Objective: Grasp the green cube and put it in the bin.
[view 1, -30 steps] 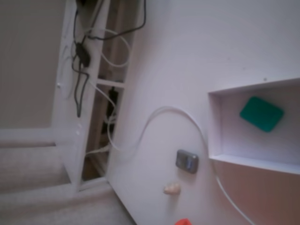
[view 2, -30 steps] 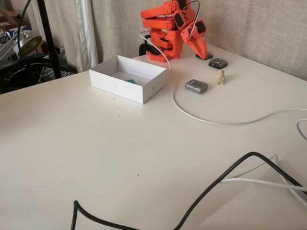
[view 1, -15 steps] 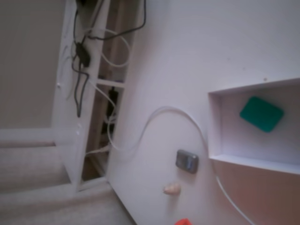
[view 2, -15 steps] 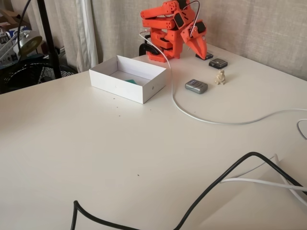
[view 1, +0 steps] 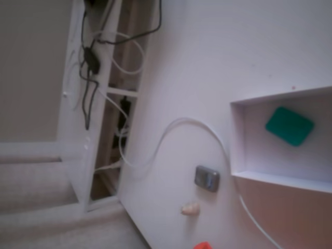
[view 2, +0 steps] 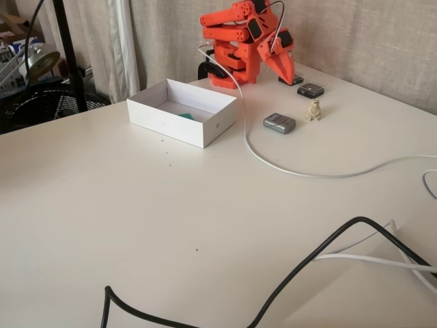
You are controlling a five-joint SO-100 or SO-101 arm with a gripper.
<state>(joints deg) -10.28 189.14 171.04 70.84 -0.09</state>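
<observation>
Green cube lies flat inside bin, task looks done. Tool folded behind bin, fingers together, empty. Risk: arm waking, snagging white cable beside bin, dragging bin.

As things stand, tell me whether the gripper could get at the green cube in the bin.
Probably yes. The green cube lies alone on the floor of the open-topped bin, nothing over it. The gripper is folded back by the arm's base, beside the bin, so it would come down over the low walls.
</observation>
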